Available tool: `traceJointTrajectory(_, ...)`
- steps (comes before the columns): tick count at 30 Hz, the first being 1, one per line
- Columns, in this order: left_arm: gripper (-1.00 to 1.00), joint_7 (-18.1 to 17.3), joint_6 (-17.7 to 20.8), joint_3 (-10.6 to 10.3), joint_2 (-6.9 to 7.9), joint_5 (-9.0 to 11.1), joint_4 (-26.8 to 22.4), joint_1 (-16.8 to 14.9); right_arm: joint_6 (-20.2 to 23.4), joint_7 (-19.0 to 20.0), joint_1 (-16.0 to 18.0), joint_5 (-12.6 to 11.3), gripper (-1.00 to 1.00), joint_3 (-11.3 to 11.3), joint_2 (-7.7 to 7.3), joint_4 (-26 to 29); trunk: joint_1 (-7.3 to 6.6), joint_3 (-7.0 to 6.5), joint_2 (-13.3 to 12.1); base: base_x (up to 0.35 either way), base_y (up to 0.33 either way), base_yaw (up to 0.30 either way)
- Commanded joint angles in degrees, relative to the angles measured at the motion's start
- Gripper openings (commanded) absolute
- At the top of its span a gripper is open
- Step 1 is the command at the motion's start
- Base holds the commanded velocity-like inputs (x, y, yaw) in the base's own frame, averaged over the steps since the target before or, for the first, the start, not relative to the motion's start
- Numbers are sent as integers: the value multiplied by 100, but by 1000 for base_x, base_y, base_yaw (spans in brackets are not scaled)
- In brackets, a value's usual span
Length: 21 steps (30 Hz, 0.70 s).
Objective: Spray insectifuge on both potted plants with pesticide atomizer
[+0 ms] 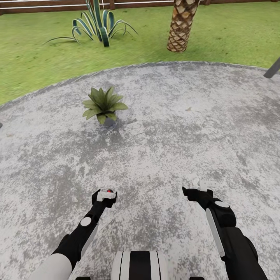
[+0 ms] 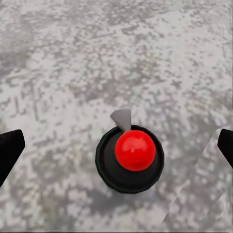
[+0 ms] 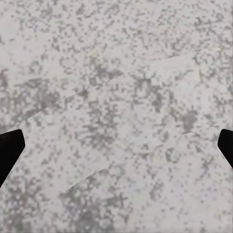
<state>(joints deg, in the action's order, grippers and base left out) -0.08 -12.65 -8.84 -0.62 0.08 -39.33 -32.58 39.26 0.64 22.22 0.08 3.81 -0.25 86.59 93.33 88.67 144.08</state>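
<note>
Nearest me, my left gripper [image 1: 105, 194] hangs low over the grey mottled patio [image 1: 175, 147] with the pesticide atomizer [image 2: 130, 158] standing end-on between its fingers, red cap toward the wrist camera, though I cannot tell whether the jaws actually clamp it; my right gripper [image 1: 196, 186] hovers level with it, its black fingers spread and holding nothing. Farther out on the paving sits one potted plant [image 1: 103, 104], well apart from both grippers. Beyond the patio edge I see lawn [image 1: 35, 58], a striped agave [image 1: 95, 24], a palm trunk [image 1: 181, 25] and the wooden fence [image 1: 42, 6].

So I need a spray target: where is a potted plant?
Head view: one potted plant stands on the grey patio, ahead of the left gripper, short of the lawn.
</note>
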Motion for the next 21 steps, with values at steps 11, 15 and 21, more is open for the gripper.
traceJointTrajectory(11, 100, -1, -18, -4, 0, 3, 3, -3, 31, 7, 2, 1, 100, 5, -1, 15, -1, 43, 1, 0, 0, 8)
traceJointTrajectory(15, 100, -1, -18, -4, 0, 1, 0, -3, 35, 7, 2, 1, 100, 4, -1, 26, -1, 43, 1, 0, 0, 0)
traceJointTrajectory(21, 100, -1, -18, -4, 0, 2, 4, -3, 37, 7, 2, 1, 100, 3, -1, 40, -1, 43, 1, 0, 0, 0)
